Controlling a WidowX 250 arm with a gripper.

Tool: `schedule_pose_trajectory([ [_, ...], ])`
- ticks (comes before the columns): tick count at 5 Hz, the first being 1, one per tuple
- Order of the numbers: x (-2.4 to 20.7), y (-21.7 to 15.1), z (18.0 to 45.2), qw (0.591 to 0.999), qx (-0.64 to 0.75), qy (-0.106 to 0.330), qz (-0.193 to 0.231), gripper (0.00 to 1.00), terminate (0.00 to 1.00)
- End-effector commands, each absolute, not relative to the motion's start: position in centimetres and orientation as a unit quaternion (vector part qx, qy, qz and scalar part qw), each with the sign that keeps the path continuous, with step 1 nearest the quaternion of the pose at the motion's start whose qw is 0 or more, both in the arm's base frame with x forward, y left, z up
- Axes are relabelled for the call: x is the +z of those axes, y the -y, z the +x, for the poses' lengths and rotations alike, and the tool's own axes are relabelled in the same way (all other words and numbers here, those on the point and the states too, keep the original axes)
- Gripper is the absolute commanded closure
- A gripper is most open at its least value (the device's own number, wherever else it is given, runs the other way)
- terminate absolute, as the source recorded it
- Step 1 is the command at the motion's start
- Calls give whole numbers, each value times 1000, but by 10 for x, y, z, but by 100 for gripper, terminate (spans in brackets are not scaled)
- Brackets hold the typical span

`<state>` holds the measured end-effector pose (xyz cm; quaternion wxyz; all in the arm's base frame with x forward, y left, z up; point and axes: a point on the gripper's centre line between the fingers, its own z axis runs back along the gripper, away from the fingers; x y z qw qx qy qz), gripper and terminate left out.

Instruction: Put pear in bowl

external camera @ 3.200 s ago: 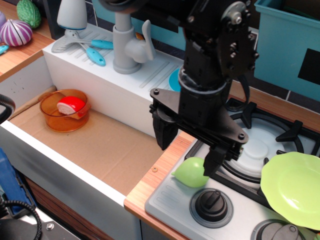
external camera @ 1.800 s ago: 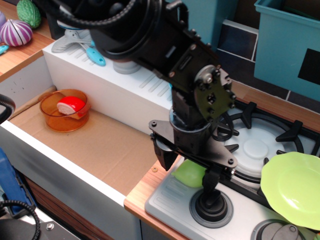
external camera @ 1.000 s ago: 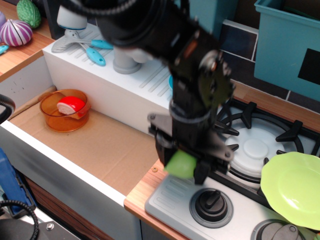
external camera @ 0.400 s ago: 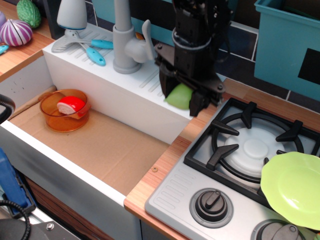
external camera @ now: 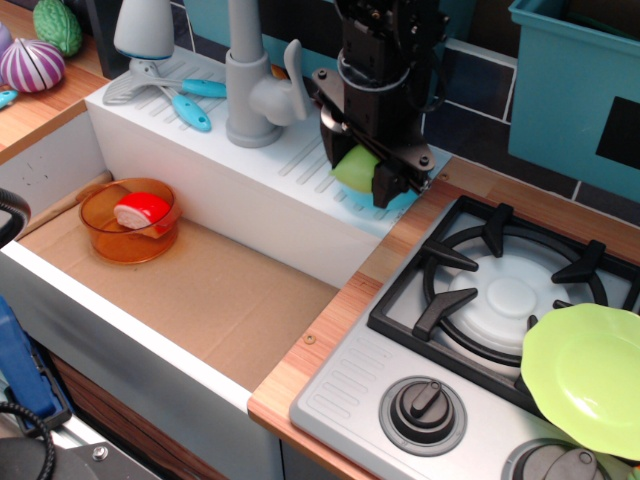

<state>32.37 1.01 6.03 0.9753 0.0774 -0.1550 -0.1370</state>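
Pear (external camera: 353, 168) clamped in the black pincer (external camera: 362, 175), held just above the blue bowl (external camera: 400, 201) on the white drainboard (external camera: 290, 165) beside the grey tap (external camera: 256, 90). Only a sliver of bowl rim visible under the pincer. Carrying step apparently at its end, release not yet done. Next move, by the look of it: a short descent over the bowl's middle, then jaws parted.

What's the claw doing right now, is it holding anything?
Claw: closed on the pear, held just above the light-blue bowl.
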Motion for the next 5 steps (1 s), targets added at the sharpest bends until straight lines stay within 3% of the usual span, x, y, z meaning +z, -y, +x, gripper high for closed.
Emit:
schedule_pose_trajectory([
  [1,67,-29,347,962,-161,204,86,100,0],
  [2,65,-33,356,958,-171,214,87,100,0],
  [3,59,-34,363,949,-196,231,86,0,0],
  [4,59,-34,363,949,-196,231,86,0,0],
  [5,59,-34,363,949,-196,231,86,0,100],
])
